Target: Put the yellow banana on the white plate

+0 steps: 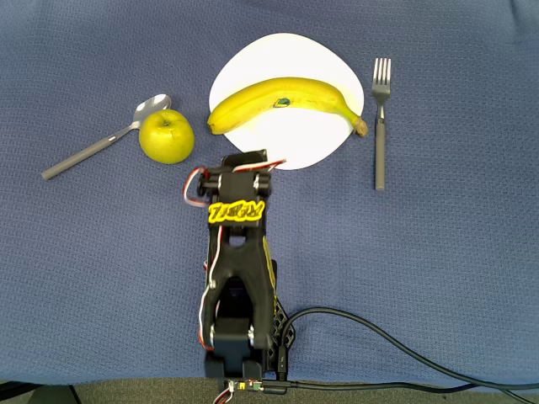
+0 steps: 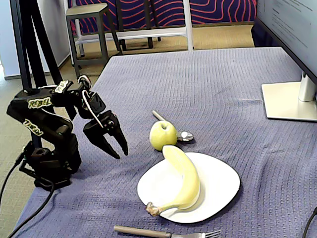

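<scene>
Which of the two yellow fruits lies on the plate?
The yellow banana, long and curved, lies across the white plate. The round apple sits off it on the cloth, beside the spoon.

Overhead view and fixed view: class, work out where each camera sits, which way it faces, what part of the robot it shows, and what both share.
Overhead view: above the table, looking straight down; the arm reaches from the bottom edge toward the white plate.
Fixed view: above the table's side, looking down across it toward stools; the arm stands at left, its claw empty beside the plate.
Shared: yellow banana on the plate, apple, spoon, fork, blue cloth.
</scene>
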Robot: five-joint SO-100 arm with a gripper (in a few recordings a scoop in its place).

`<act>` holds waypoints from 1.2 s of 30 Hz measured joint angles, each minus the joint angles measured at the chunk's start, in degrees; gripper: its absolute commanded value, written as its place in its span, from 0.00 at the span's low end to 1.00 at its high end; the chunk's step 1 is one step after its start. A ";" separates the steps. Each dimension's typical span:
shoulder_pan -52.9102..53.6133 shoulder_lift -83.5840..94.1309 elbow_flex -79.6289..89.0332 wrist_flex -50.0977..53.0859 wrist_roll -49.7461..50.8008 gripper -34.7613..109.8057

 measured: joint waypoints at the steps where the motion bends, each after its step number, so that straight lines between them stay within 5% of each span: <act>1: -1.58 1.67 1.93 -0.62 0.26 0.24; 9: -7.91 11.34 12.13 -0.09 2.72 0.24; 36: -4.22 23.55 17.84 3.87 2.55 0.24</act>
